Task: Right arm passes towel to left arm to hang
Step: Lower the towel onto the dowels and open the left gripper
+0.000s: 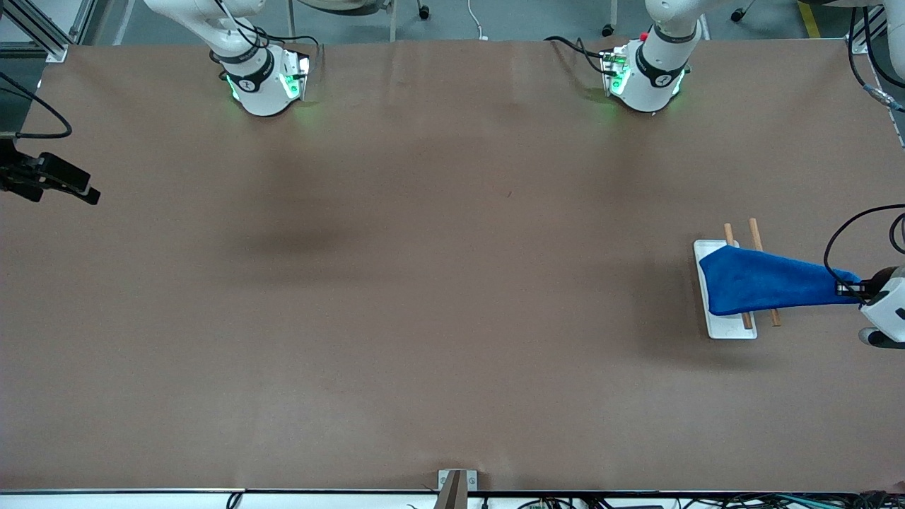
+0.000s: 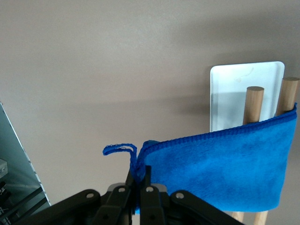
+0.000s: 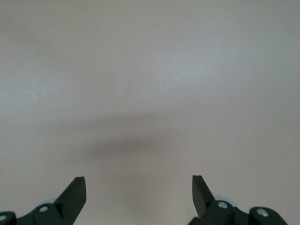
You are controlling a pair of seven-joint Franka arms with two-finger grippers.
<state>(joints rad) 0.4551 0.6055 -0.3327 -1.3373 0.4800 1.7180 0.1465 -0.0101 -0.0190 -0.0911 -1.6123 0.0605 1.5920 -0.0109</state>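
The blue towel (image 1: 763,283) lies draped over two wooden rods (image 1: 756,233) of a rack with a white base (image 1: 732,326), near the left arm's end of the table. My left gripper (image 1: 852,288) is shut on the towel's corner and holds it stretched out from the rods. In the left wrist view my left gripper (image 2: 139,174) pinches the towel's (image 2: 225,168) edge just below its loop tag (image 2: 119,149), with the rods (image 2: 254,103) and the white base (image 2: 232,93) past it. My right gripper (image 3: 139,183) is open and empty over bare table.
My right gripper is held high over the table's edge at the right arm's end. A metal bracket (image 1: 456,484) stands at the table edge nearest the front camera. The brown table (image 1: 452,283) holds nothing else.
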